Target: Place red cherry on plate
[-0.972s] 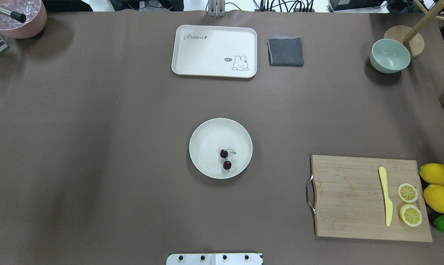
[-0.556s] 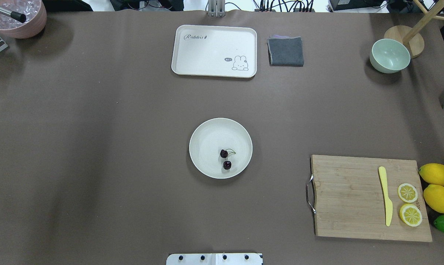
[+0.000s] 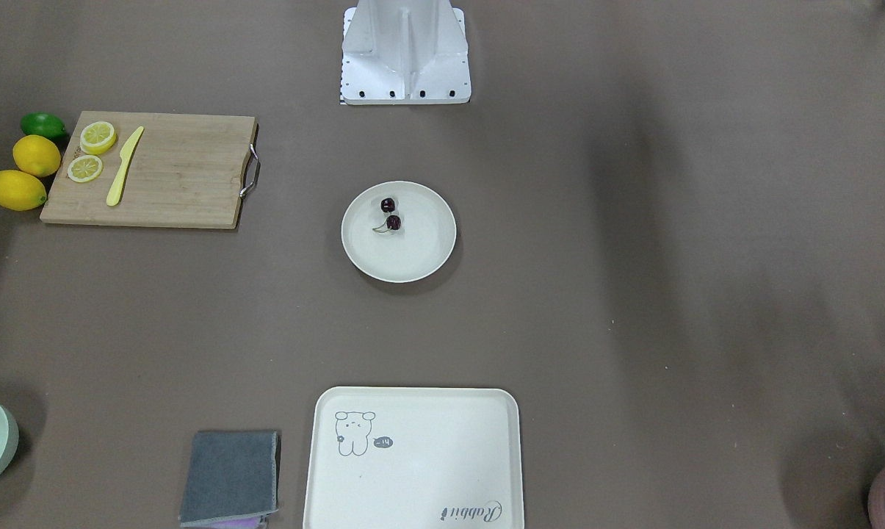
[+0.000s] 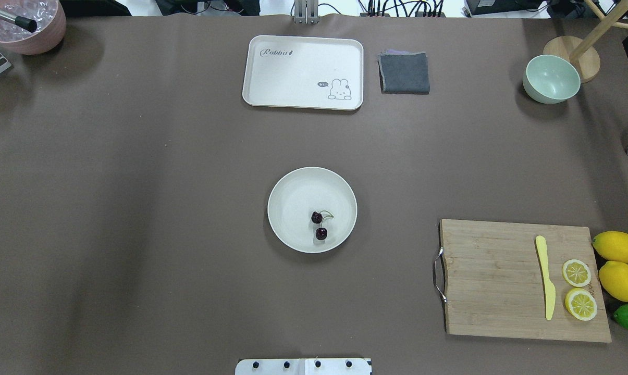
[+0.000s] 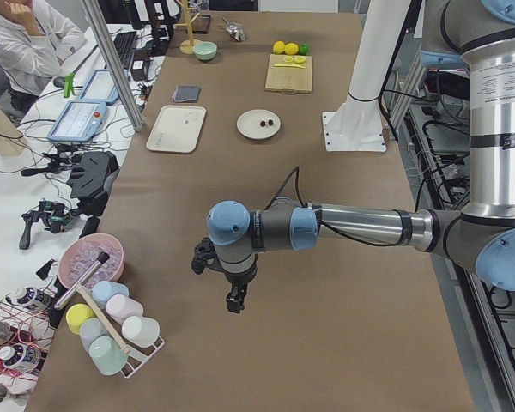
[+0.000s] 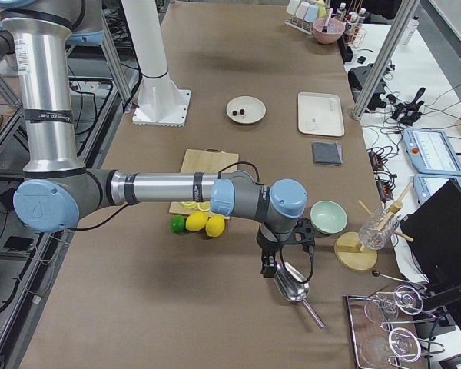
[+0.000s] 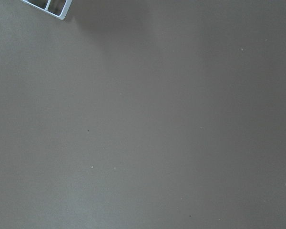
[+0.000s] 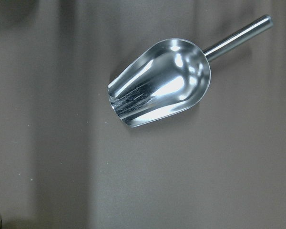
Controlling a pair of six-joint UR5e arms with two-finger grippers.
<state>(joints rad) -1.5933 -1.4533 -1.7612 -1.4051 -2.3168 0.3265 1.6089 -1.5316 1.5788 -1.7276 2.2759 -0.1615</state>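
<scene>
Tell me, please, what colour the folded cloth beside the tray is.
The cloth is dark grey; the overhead view shows it best.

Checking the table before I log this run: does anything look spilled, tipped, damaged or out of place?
Nothing stands out. The two red cherries lie inside the plate, nothing spilled; the knife and lemon slices sit neatly on the cutting board, the cloth folded beside the tray.
</scene>
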